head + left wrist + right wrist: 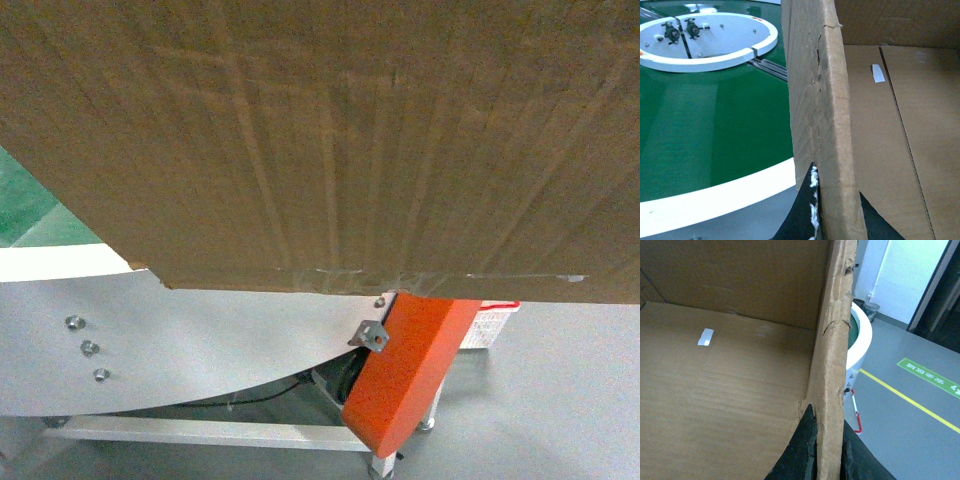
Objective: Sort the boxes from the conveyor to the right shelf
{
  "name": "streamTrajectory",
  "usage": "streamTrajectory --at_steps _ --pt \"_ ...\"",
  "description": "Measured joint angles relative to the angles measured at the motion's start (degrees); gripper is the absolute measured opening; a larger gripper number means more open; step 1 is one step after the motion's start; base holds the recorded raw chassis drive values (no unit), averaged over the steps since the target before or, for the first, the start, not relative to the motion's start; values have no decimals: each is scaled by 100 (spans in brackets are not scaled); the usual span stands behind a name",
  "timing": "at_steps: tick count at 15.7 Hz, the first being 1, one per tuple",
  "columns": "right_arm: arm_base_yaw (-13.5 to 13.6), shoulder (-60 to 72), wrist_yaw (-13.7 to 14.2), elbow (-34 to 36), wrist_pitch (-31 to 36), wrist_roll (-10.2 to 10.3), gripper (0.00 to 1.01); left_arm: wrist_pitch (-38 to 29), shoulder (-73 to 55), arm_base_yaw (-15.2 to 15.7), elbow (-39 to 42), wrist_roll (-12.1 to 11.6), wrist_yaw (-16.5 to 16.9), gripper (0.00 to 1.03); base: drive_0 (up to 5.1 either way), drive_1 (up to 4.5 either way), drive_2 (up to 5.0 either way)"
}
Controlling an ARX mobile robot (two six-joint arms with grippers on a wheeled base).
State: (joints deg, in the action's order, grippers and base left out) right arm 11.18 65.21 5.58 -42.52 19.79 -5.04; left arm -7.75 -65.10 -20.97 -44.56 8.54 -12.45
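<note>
While the large brown corrugated cardboard box (pixel 330 140) hangs above the glossy green curved conveyor's (pixel 710 130) pale rim, it fills the head view. The left gripper (pixel 832 210) pinches one ragged side wall, and the right gripper (pixel 827 450) pinches the opposite wall.

Left gripper (pixel 832 210) and right gripper (pixel 825 450), both clamped.

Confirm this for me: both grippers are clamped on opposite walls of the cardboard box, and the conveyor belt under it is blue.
One thing is wrong: the conveyor belt is green, not blue, as the left wrist view shows. The rest holds: the left gripper pinches one wall of the cardboard box and the right gripper pinches the opposite wall.
</note>
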Motion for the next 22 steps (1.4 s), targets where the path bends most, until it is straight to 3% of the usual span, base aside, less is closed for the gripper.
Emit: streamTrajectory --at_steps 22 --pt "0 0 0 0 7 -2 4 -2 0 0 0 0 0 4 -162 -162 -162"
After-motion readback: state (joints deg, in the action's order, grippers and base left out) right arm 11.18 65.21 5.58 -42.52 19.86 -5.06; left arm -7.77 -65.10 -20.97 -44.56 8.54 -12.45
